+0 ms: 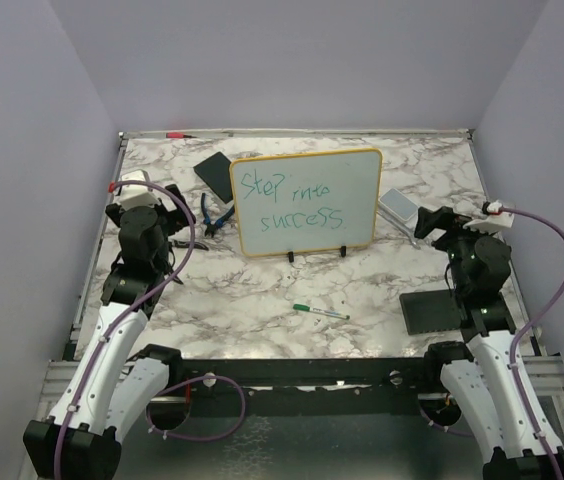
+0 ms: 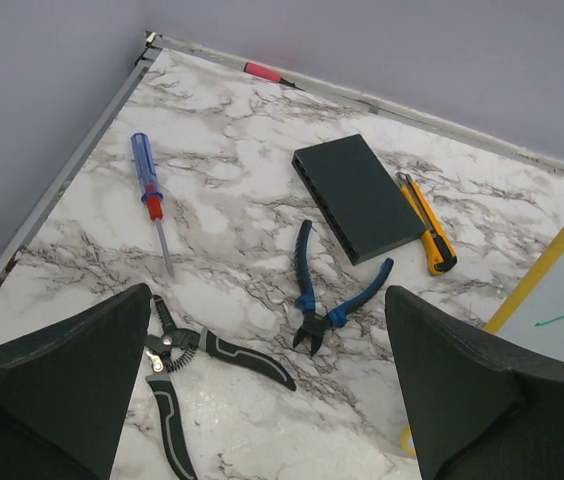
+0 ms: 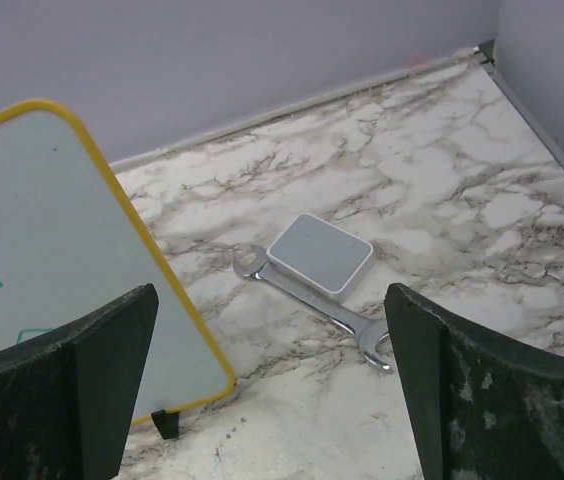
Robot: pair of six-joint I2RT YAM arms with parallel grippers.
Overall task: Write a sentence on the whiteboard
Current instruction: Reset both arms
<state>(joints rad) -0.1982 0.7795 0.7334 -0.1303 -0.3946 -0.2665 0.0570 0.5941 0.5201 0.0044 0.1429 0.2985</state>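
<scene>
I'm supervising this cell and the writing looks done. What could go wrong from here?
1. The whiteboard stands on two small feet; a careless sweep could tip it.
2. Brushing the green sentence might smear it.
3. The marker lies loose in front of the board and could roll or be swept away.

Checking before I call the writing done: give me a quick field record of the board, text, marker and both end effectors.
whiteboard: upright on its feet, mid-table towards the back
sentence: green, two lines, reads "Step into success."
marker: lying on the table in front of the whiteboard, not held
left end effector: open, empty, facing the blue pliers
right end effector: open, empty, facing the wrench beside the whiteboard
task status: writing looks finished
</scene>
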